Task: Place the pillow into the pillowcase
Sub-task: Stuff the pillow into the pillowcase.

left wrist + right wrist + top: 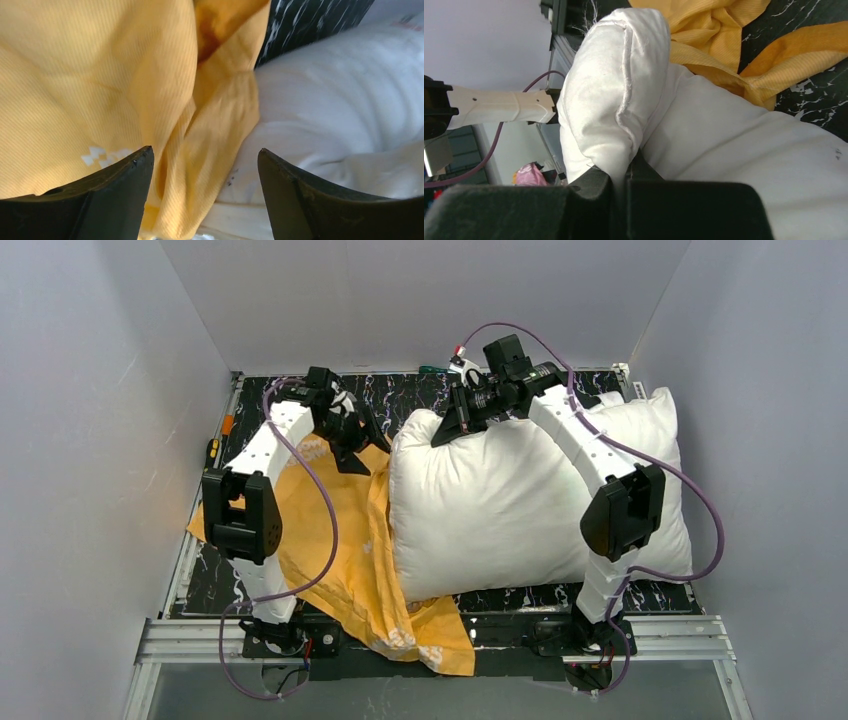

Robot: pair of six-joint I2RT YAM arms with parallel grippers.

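Pillow (520,510): 1 item, off-white and plump, lying on the right half of the black marbled table (560,595), wholly outside the case as far as I can see, its far-left corner raised off the surface. Pillowcase (340,550): 1 item, orange, crumpled on the left half. Its near end hangs over the table's front edge and its right side touches the pillow's left side. Right gripper (624,172): jaws pinched tight on the raised corner, the pillow's seam bulging above the fingers. Left gripper (205,157): jaws spread wide, holding nothing, poised just above the orange folds where they meet the white fabric. Step in hand, by my reading: readying the case's mouth while the corner is held up for insertion, so the task is at an early stage. Next move, as I judge it: lower the left fingers onto 1 layer only of the hem, close, lift to open a gap, then steer the held corner leftward into it. Caveat: I cannot tell from any view which fold is the open edge, and taking 2 layers together would seal the mouth.
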